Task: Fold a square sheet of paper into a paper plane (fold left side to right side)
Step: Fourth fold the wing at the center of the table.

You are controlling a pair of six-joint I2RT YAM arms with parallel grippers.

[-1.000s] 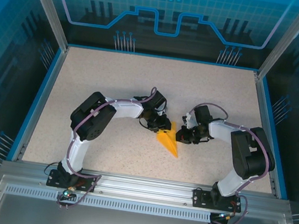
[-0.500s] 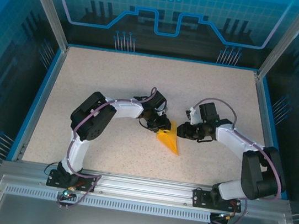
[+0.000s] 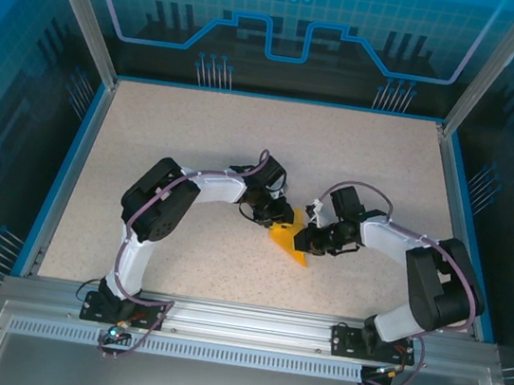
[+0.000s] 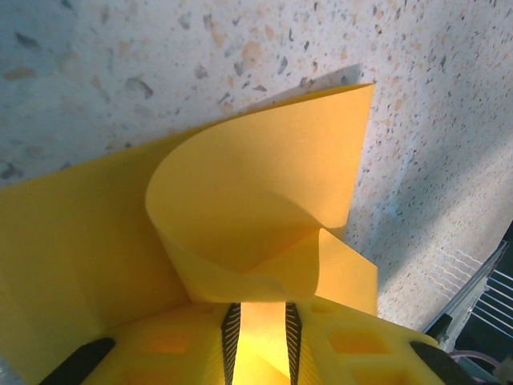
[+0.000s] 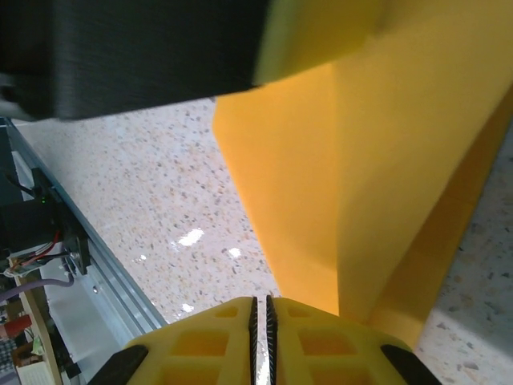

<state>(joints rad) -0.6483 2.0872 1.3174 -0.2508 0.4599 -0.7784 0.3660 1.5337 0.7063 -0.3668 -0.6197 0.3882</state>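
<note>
The square sheet of paper, orange-yellow, is folded into a narrow pointed paper plane (image 3: 289, 248) lying mid-table with its tip toward the near edge. My left gripper (image 3: 274, 220) sits at its far left corner, part open on the paper. In the left wrist view a flap of the paper plane (image 4: 256, 200) curls up ahead of the left gripper (image 4: 256, 333), with a strip showing between the parted pads. My right gripper (image 3: 305, 245) is at the plane's right edge. Its jaws are shut to a hairline at the right gripper (image 5: 261, 321), and the paper plane (image 5: 361, 184) lies just beside them, not visibly between.
The speckled table (image 3: 199, 127) is walled by a blue rim (image 3: 75, 157) on three sides, and an aluminium rail (image 3: 248, 321) carries both arm bases at the near edge. A dark blurred body (image 5: 144, 48) hangs close above the paper in the right wrist view.
My right gripper has swung from the paper's far right side toward the near edge and now sits along its right edge. The left gripper and the paper have stayed put.
</note>
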